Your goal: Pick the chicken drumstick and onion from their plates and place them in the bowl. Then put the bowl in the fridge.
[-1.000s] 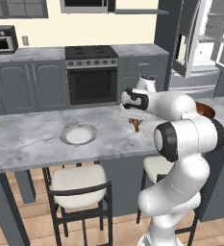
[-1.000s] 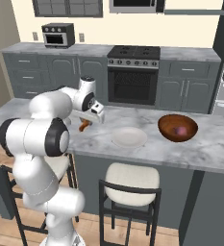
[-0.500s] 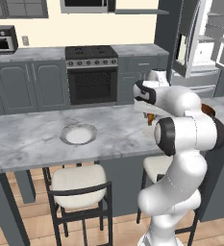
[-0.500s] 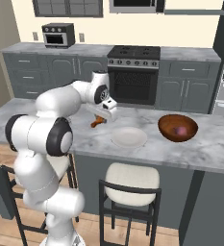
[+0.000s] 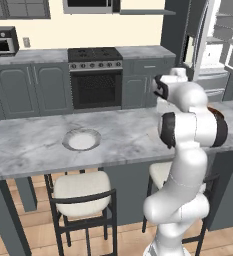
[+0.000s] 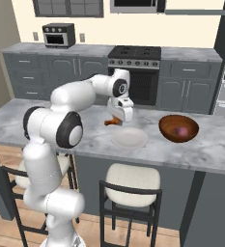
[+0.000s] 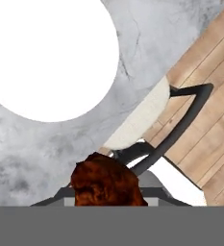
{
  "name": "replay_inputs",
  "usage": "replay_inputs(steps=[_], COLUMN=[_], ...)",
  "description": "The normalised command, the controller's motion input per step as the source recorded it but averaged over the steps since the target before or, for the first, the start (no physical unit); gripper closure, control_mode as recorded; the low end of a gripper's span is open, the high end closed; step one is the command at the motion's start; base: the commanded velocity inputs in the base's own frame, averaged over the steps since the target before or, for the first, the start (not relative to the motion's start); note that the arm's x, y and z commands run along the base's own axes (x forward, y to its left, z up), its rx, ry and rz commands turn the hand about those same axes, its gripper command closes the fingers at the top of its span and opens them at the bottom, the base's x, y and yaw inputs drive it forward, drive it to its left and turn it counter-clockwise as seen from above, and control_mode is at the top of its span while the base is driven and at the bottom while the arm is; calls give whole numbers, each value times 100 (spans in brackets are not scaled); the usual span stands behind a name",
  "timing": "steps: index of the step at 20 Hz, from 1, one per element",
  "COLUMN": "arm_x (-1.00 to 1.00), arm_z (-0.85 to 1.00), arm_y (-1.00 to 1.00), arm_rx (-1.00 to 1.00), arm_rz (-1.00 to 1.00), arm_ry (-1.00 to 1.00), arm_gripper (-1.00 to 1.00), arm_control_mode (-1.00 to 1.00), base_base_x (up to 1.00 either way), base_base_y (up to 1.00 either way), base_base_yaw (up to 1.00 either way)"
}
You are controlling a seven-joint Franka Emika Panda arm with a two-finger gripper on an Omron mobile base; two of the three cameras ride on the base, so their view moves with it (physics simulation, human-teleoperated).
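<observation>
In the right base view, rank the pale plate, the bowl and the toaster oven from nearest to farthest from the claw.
1. Pale plate, just below the claw, toward the stool side.
2. Bowl, farther along the counter, toward the fridge side.
3. Toaster oven, on the back counter.

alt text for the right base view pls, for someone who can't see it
A white robot arm's pincer holds a chicken drumstick above a marble counter, beside a pale plate. To the right, a reddish-brown bowl holds an onion.
</observation>
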Motion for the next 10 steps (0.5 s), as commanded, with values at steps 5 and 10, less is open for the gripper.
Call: replay_inputs(steps=[5, 10], arm_x=[0, -8], arm_z=[1, 0], arm_y=[-75, -79], arm_rx=[0, 0], arm_rz=[-30, -3], arm_ry=[15, 0], arm_gripper=[100, 100], arm_control_mode=[-100, -100], base_base_x=[0, 0], base_base_y=[0, 0], base_base_yaw=[0, 0])
